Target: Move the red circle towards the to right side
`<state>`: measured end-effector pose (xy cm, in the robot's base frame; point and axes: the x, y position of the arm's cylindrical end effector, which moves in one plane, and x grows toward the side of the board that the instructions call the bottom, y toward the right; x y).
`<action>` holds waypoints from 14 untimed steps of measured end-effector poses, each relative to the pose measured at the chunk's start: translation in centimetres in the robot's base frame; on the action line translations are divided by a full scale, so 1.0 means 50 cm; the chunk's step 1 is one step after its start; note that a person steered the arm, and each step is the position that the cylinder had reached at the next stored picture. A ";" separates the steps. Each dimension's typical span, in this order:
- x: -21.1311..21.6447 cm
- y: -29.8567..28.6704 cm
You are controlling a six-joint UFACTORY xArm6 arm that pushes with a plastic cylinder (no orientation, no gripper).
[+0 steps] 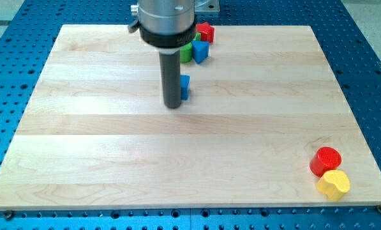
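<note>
Red circle [325,160] touching one yellow heart [334,184]; tool tip [173,105] beside one blue block [185,87].

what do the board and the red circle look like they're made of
The board looks like pale wood: visible grain, plank seams, matte finish. The red circle by the yellow block looks like painted wood or plastic: uniform colour, slight sheen; I can't tell which.

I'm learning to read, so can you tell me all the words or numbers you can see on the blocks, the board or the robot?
None: nothing here can be read.
The red circle, yellow block, blue blocks, green block and red block at the top are plain.
The wooden board and my tip carry no writing either.
</note>
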<state>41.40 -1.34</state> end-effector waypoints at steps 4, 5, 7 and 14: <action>-0.063 0.340; -0.047 0.406; 0.131 0.714; 0.261 0.366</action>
<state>54.44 16.97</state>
